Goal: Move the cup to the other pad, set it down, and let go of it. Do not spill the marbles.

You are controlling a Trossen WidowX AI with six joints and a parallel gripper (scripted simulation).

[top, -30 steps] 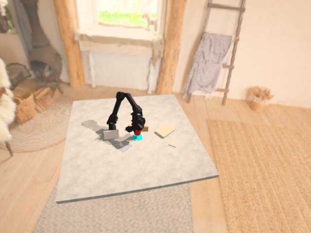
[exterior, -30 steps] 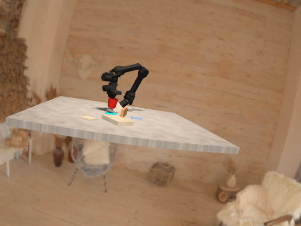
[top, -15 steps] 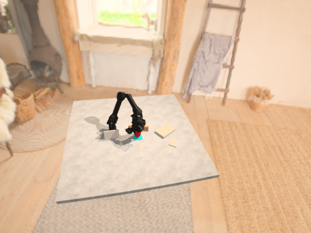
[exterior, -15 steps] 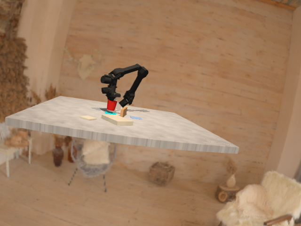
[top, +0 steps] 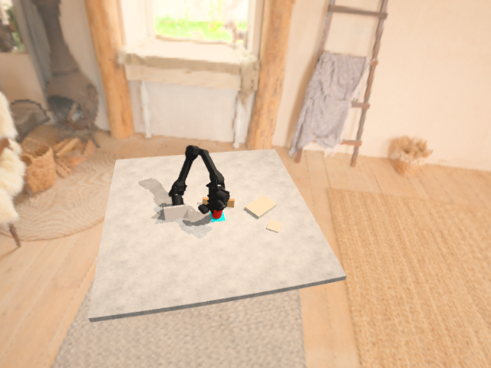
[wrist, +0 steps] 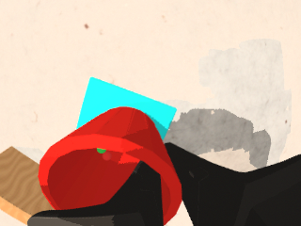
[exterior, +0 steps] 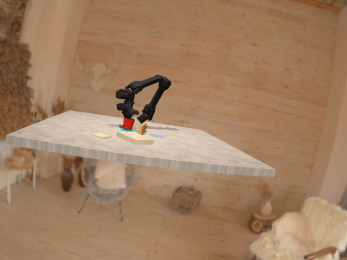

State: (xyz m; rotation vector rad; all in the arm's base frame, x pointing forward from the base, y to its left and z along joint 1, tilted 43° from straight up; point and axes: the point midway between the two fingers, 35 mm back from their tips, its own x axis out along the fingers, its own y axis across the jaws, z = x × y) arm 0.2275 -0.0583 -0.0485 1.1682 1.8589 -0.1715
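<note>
The red cup [top: 216, 214] [exterior: 128, 123] [wrist: 119, 123] is upright over the cyan pad [top: 215, 220] [exterior: 127, 131] [wrist: 103, 98]. Its base is at the pad or very slightly above it; contact cannot be told. My gripper [top: 217, 208] [exterior: 129, 117] [wrist: 160, 150] is shut on the cup's wall, one finger inside the rim and one outside. A green marble [wrist: 101, 151] and a reddish marble [wrist: 107, 156] show inside the cup; the rest of the inside is partly hidden by the finger. The blue pad [exterior: 156, 135] lies flat beyond the orange block and is hidden in the top view.
An upright orange-brown block [top: 230, 202] [exterior: 142, 128] [wrist: 21, 181] stands close beside the cup, between the two pads. A thick cream slab [top: 260, 206] [exterior: 135, 138] and a small cream tile [top: 274, 226] [exterior: 101, 135] lie on the table [top: 178, 269] [exterior: 196, 151].
</note>
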